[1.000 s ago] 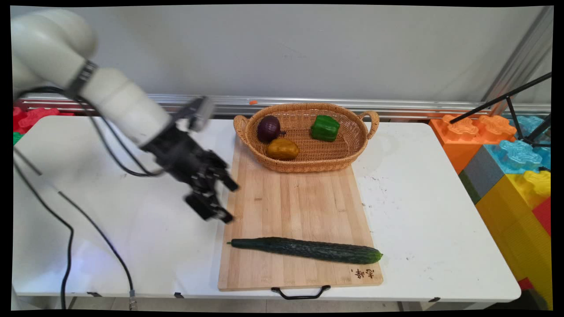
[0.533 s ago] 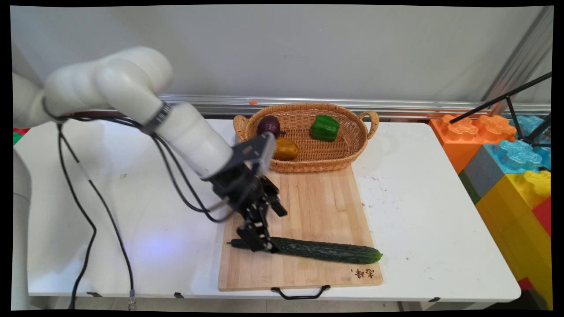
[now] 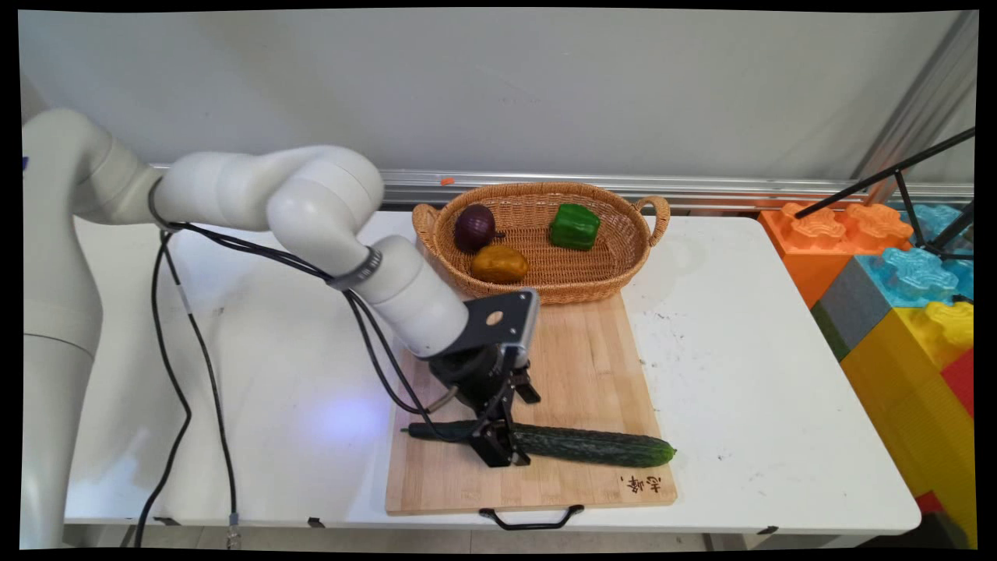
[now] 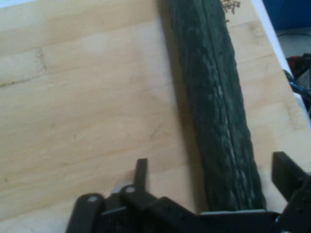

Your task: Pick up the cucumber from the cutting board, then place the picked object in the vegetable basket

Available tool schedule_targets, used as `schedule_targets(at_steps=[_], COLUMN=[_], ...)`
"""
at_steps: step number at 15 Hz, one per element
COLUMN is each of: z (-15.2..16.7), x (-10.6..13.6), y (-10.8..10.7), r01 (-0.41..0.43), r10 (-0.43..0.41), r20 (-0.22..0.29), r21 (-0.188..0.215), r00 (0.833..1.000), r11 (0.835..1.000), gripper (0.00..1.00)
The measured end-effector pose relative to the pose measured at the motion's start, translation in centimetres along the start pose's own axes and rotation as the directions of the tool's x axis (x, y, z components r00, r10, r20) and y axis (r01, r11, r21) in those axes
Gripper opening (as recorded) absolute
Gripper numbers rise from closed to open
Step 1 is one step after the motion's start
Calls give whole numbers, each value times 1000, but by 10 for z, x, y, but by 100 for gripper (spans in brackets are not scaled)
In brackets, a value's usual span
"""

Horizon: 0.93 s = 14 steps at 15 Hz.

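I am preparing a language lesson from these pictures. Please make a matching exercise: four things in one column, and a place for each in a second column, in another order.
Things:
1. cucumber
2. pepper
3. basket
4. gripper

Places:
A. far end of the board
B. astride the cucumber
C. lying across the near end of the board
D. inside the basket

Pairs: 1-C, 2-D, 3-A, 4-B

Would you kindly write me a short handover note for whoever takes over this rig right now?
Gripper: open, low over the cutting board, one finger on each side of the cucumber, left of its middle in the main view; contact cannot be told.
Cucumber: lying flat along the board's near edge.
Basket: at the board's far end, holding a purple onion, a green pepper and a yellow-brown vegetable.
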Motion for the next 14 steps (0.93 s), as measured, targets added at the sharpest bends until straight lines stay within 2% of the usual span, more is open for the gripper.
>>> schedule_targets(at_steps=[1,2,9,14], z=[4,8,8,-25], x=[1,4,18,43], y=[0,0,0,-6], r01=[-3,-7,7,0], r10=[3,7,-7,1], r20=[2,2,-7,-27], r21=[2,3,9,43], r00=[1000,1000,1000,1000], r11=[1000,1000,1000,999], gripper=[100,0,0,0])
